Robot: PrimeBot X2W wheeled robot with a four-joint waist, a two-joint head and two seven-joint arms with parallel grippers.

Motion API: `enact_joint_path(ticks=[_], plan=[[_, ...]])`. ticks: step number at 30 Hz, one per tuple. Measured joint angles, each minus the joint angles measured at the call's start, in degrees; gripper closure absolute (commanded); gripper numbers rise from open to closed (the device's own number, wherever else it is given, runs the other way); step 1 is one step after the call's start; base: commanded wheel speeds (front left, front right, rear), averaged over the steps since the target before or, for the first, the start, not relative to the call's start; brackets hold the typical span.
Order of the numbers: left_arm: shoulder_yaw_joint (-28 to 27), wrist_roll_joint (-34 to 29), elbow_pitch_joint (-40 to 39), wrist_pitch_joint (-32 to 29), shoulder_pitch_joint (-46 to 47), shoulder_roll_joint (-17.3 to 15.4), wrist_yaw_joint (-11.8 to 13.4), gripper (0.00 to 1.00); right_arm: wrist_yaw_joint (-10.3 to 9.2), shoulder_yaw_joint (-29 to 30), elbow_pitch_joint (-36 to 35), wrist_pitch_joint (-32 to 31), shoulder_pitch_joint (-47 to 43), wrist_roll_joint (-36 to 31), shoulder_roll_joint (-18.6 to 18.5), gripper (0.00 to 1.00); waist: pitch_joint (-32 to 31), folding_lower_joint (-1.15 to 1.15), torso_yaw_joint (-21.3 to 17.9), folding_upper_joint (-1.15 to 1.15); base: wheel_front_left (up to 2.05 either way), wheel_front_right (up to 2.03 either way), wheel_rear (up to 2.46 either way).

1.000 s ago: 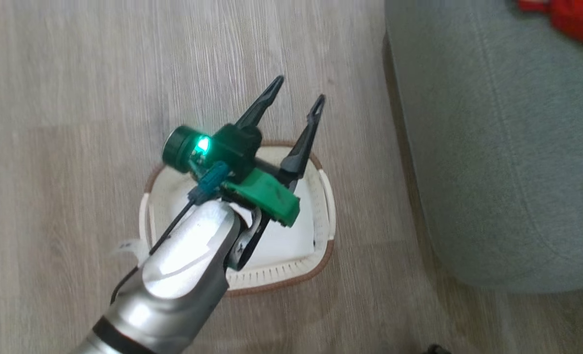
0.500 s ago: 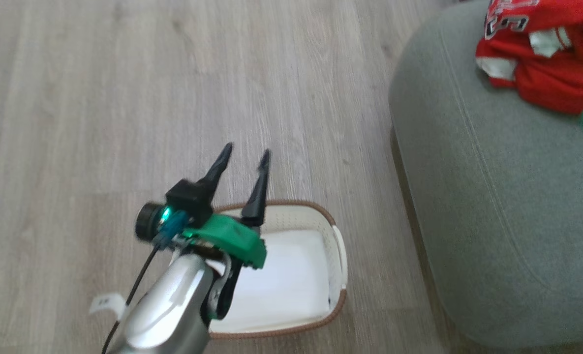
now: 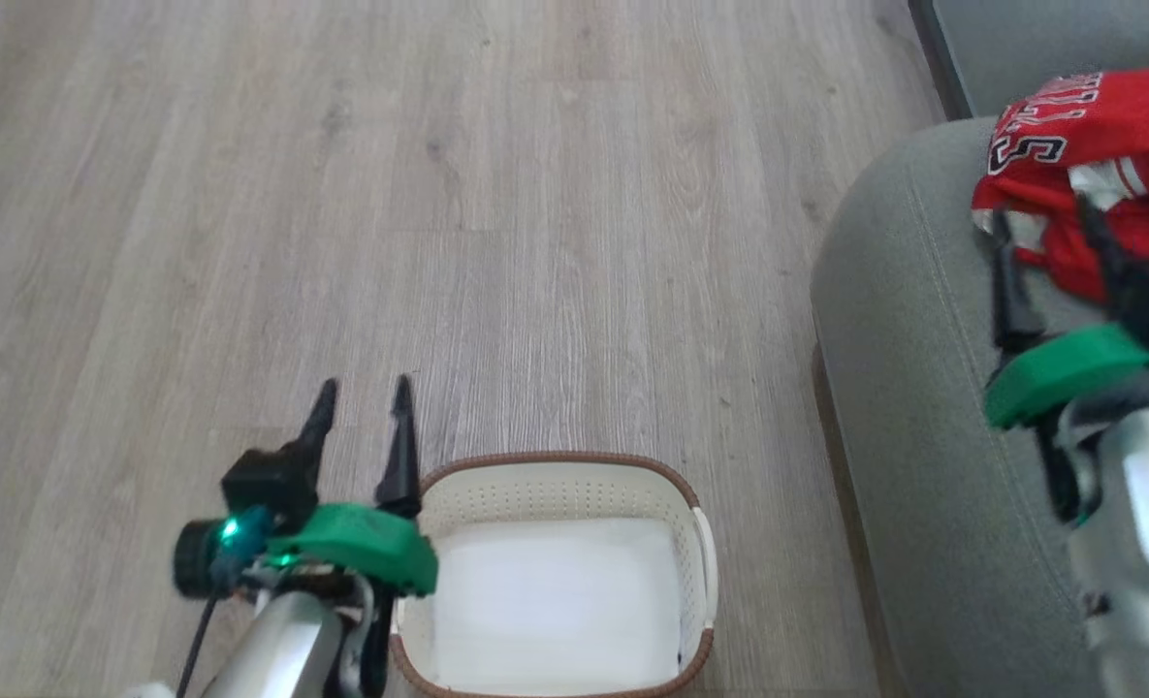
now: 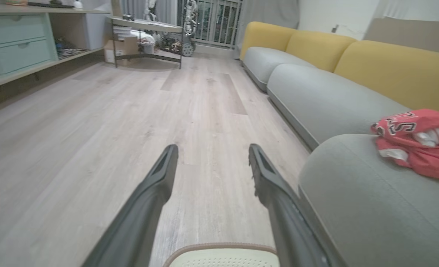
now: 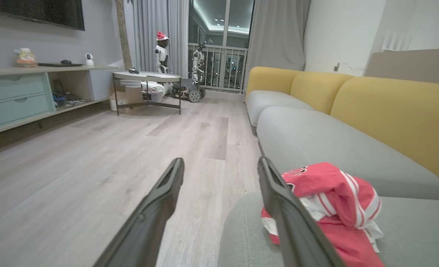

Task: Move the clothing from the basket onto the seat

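Pale wood floor (image 3: 535, 194) under the basket (image 3: 555, 494), red clothing (image 3: 1107, 116) atop the seat (image 3: 913, 388).

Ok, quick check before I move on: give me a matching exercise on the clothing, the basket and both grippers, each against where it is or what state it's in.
Things:
1. clothing
2. basket
3. left gripper
4. right gripper

Places or states:
A. standing on the floor, no red showing inside
B. open, above the seat, right beside the red heap
C. bunched in a heap on the seat
D. open, fingers pointing out over the floor at the basket's left rim

Pairs: 1-C, 2-A, 3-D, 4-B
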State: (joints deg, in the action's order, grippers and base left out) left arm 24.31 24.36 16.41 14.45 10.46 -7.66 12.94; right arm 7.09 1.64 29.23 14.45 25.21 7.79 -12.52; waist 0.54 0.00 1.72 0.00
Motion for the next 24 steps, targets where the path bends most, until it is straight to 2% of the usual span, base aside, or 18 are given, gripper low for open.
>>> enact_joint_path(ticks=[1, 9, 18, 24], plan=[[0.00, 0.00, 0.00, 0.00, 0.00, 0.00, 0.00, 0.00, 0.00, 0.00, 0.00, 0.00, 0.00, 0.00, 0.00, 0.00, 0.00, 0.00, 0.00, 0.00, 0.00, 0.00, 0.00], [-4.97, -0.24, -3.33, 0.00, -7.49, -1.31, 1.74, 0.00, 0.00, 2.23, -8.68, 0.00, -11.00, -3.23, 7.12, 0.00, -1.38, 0.00, 1.36, 0.00, 0.00, 0.00, 0.00], [-8.43, -1.99, -7.02, 0.00, -14.37, -1.24, 1.72, 0.00, 0.00, 3.66, -15.10, 0.00, -20.01, -5.09, 9.44, 0.00, -2.45, 0.00, 2.64, 0.00, 0.00, 0.00, 0.00], [-10.57, -3.18, -7.73, 0.00, -16.99, -0.40, 1.11, 0.00, 0.00, 3.46, -18.19, 0.00, -24.79, -0.96, 9.72, 0.00, -2.75, 0.00, 3.13, 0.00, 0.00, 0.00, 0.00]])
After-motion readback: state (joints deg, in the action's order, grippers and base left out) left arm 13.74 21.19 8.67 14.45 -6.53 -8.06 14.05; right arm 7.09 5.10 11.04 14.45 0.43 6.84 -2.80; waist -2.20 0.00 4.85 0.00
